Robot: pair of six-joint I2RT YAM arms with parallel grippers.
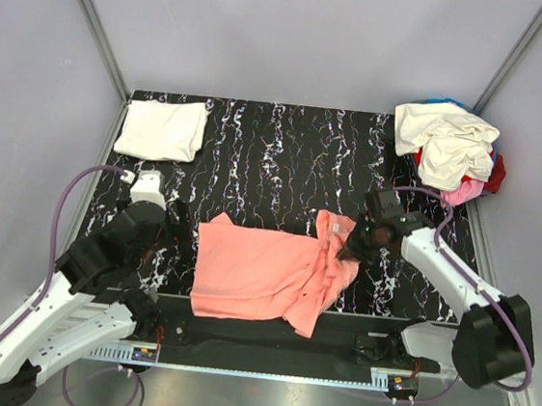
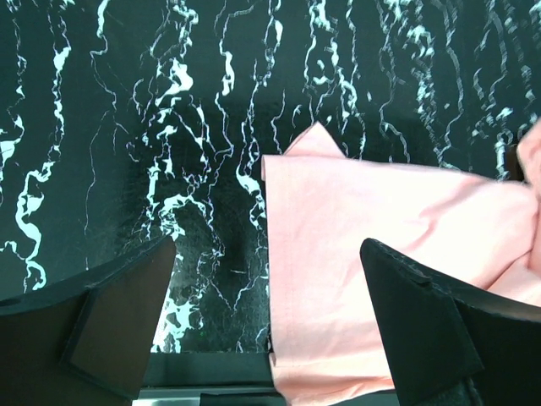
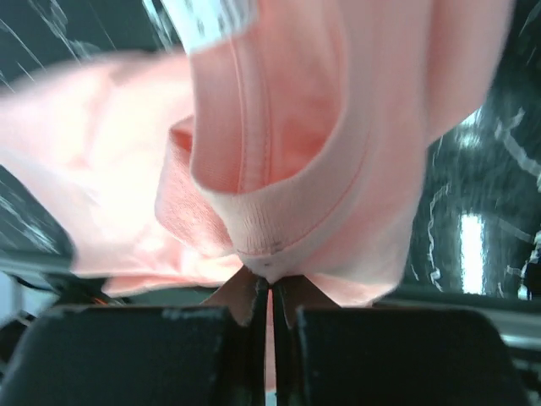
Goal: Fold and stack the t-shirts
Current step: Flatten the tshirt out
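While your right gripper (image 1: pixel 352 243) is pressed together on the right side of the salmon-pink t-shirt (image 1: pixel 264 270), pinching a seamed edge of the cloth, this t-shirt lies partly spread on the black marbled table (image 1: pixel 286 156). Your left gripper (image 1: pixel 178 217) stands spread wide at its left edge, holding nothing. 1 folded white t-shirt (image 1: pixel 163 129) lies well behind it to the left, and a heap of unfolded t-shirts (image 1: pixel 451 149) well behind it to the right

Ahead of my left fingers (image 2: pixel 101 321), bare table (image 2: pixel 127 152) gives room. Bunched salmon-pink shirt (image 3: pixel 338 169) fills everything before my right fingers (image 3: pixel 127 355).
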